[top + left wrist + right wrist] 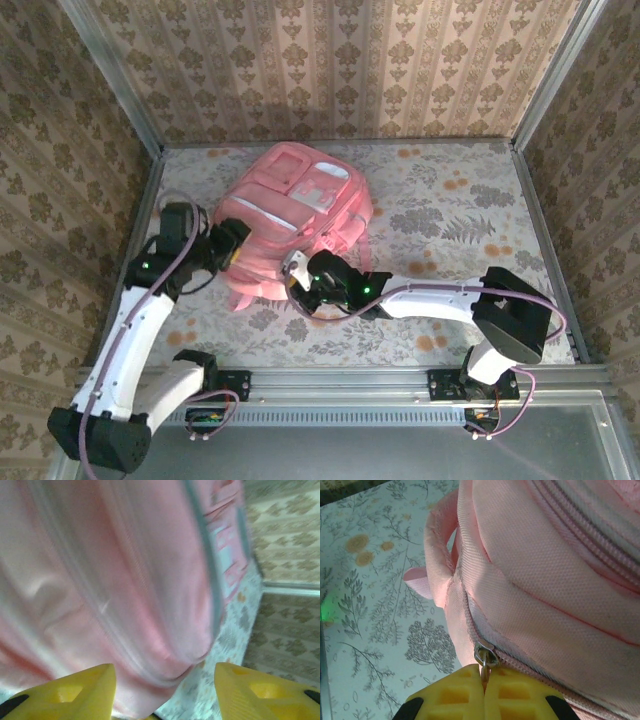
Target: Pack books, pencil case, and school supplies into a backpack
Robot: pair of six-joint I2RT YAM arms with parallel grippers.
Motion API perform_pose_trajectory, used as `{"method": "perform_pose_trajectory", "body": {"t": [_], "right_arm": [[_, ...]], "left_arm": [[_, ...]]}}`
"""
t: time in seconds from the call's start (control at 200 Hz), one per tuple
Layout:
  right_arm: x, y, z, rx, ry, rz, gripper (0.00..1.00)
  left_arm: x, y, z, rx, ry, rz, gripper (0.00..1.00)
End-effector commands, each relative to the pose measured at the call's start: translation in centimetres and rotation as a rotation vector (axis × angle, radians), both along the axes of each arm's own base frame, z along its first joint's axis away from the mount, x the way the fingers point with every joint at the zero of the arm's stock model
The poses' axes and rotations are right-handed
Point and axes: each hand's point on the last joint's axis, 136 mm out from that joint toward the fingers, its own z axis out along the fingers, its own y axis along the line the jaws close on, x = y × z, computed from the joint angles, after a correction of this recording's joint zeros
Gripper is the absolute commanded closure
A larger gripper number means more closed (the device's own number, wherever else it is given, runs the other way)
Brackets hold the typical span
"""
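Observation:
The pink backpack [300, 210] lies on the table's middle-left, front pockets up. My right gripper [300, 282] is at its near edge, shut on the metal zip pull [485, 657] of the main zipper, whose teeth [560, 682] run off to the right, closed. My left gripper [238, 248] is against the backpack's left side. Its yellow fingers [75, 692] stand apart, with blurred pink fabric [125, 580] just beyond them and nothing pinched. The books, the pencil case and the school supplies are hidden.
A pink carry loop [437, 555] sticks out from the backpack beside the zip. Floral tablecloth [460, 220] lies bare to the right of the backpack. Papered walls and metal posts [140, 120] close in the table on three sides.

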Motion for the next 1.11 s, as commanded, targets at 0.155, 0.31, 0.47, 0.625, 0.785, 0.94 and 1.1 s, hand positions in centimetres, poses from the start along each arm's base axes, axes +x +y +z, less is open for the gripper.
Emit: {"method": "perform_pose_trajectory", "body": {"t": [0.155, 0.31, 0.47, 0.625, 0.785, 0.94, 1.1], "right_arm": [[-0.2, 2.7, 2.7, 0.062, -0.039, 0.021, 1.0], [-0.5, 2.8, 2.6, 0.055, -0.049, 0.027, 1.0], [-0.5, 2.6, 2.5, 0.056, -0.055, 0.022, 1.0], [-0.4, 2.6, 2.5, 0.049, -0.067, 0.023, 1.0], [-0.2, 2.3, 1.8, 0.017, -0.067, 0.014, 1.0], [0.1, 1.3, 1.2, -0.026, -0.089, -0.008, 1.0], [0.5, -0.6, -0.2, -0.099, -0.101, -0.037, 1.0]], "left_arm": [[-2.0, -1.1, -6.2, -0.18, 0.168, 0.132, 0.38], [-1.2, -1.8, -6.3, -0.193, 0.16, 0.127, 0.38], [-1.0, -2.0, -6.2, -0.193, 0.132, 0.128, 0.52], [-1.1, -1.9, -7.8, -0.175, 0.152, 0.13, 0.67], [-0.9, -1.3, -8.1, -0.132, 0.144, 0.138, 1.0], [-0.1, -0.1, -5.3, -0.099, 0.044, 0.155, 1.0], [-0.1, 1.1, -4.0, -0.043, 0.045, 0.152, 1.0]]}}
